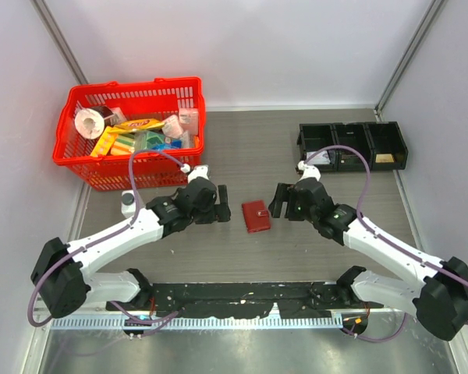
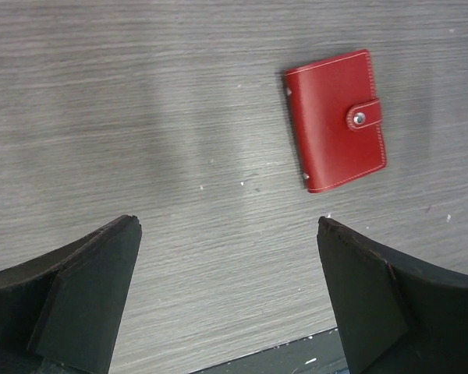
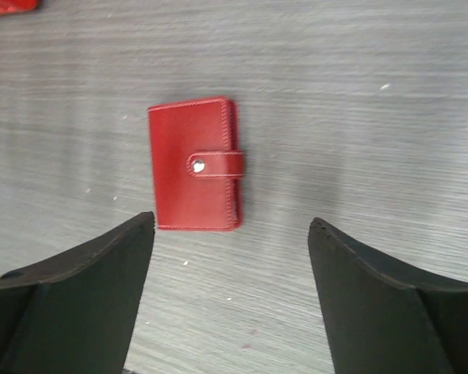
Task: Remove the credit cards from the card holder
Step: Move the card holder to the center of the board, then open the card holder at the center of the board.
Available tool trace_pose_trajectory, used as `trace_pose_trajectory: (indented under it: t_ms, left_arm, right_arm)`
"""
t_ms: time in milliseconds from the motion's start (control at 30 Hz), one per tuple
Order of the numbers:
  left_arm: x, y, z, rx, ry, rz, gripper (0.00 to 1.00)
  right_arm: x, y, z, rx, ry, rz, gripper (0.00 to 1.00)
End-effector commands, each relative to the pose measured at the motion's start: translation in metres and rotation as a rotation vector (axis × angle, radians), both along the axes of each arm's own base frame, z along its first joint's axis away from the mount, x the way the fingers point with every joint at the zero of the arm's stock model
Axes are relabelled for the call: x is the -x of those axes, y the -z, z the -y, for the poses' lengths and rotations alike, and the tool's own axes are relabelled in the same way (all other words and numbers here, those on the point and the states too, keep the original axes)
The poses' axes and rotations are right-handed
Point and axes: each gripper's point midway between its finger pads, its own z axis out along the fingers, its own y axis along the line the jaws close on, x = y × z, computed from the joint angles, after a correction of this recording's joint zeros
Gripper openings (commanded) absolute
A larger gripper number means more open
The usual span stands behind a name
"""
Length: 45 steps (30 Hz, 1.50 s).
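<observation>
The red card holder lies flat on the grey table between the two arms, folded shut with its snap tab fastened. It shows in the left wrist view at the upper right and in the right wrist view just ahead of the left finger. No credit cards are in view; they are hidden. My left gripper is open and empty, just left of the holder. My right gripper is open and empty, just right of it. Neither touches it.
A big red plastic basket with packets and rolls stands at the back left. A black compartment tray stands at the back right. A small white and black object sits by the left arm. A black strip runs along the near edge.
</observation>
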Motion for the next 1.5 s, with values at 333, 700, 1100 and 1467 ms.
trace_pose_trajectory:
  t_ms: [333, 700, 1100, 1467]
  left_arm:
    - [0.014, -0.003, -0.018, -0.131, -0.163, -0.082, 1.0]
    - [0.017, -0.028, -0.031, 0.024, -0.238, 0.031, 1.0]
    - [0.002, -0.018, 0.027, -0.042, 0.036, -0.008, 0.98]
    - [-0.025, 0.022, 0.059, -0.093, -0.022, -0.083, 0.88]
  right_arm:
    - [-0.014, -0.029, 0.09, 0.286, 0.378, 0.052, 0.91]
    - [-0.014, -0.087, 0.054, 0.057, 0.261, 0.367, 0.92]
    - [0.002, -0.043, 0.018, -0.025, 0.07, 0.299, 1.0]
    - [0.023, -0.018, 0.021, -0.149, 0.146, 0.179, 0.92]
